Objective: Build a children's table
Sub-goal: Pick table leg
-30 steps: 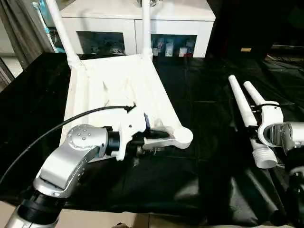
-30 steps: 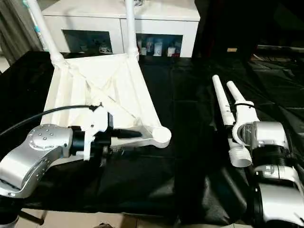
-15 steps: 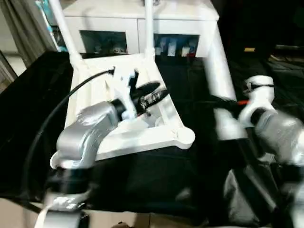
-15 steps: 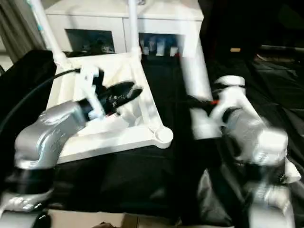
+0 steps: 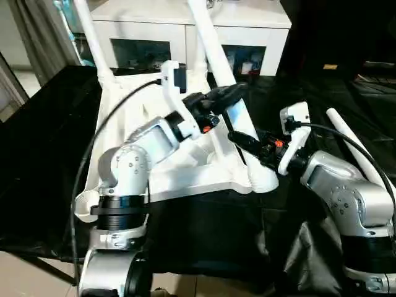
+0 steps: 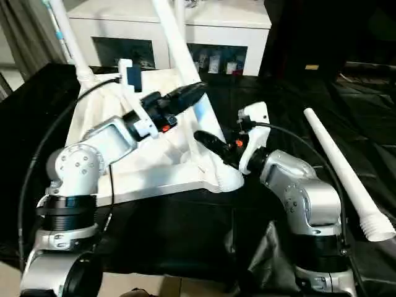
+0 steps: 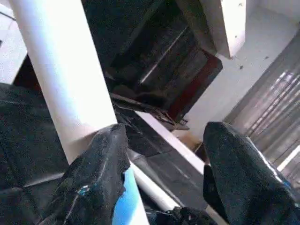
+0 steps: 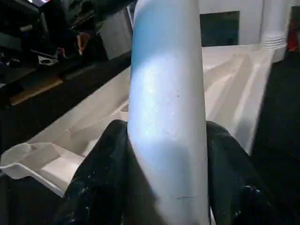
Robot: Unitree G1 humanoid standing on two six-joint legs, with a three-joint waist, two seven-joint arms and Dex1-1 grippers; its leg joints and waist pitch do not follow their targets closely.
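Right pincer [image 8: 161,154]: clamped on a white tapered leg [image 5: 223,74], one black finger pressed to each side of the tube. The leg slants upward and away from this pincer; its flared end sits just below the grip, at the near corner socket [image 5: 263,182] of the table top.

Left pincer [image 5: 232,93]: fingers apart, set about the same leg higher up than the right pincer. In the left wrist view one finger [image 7: 101,173] lies against the tube and the other stands clear of it.

Table top [image 5: 124,117]: white plastic, ribbed underside up, lying on the black-covered bench [image 5: 37,154] beneath and behind both pincers.

Fitted legs: two [image 5: 86,34] [image 6: 179,9], upright in the far corner sockets, beyond the left pincer.

Loose leg [image 6: 343,176]: flat on the bench, well apart to the outer side of the right pincer.

White cabinet [image 5: 247,37]: glass-fronted, behind the bench.
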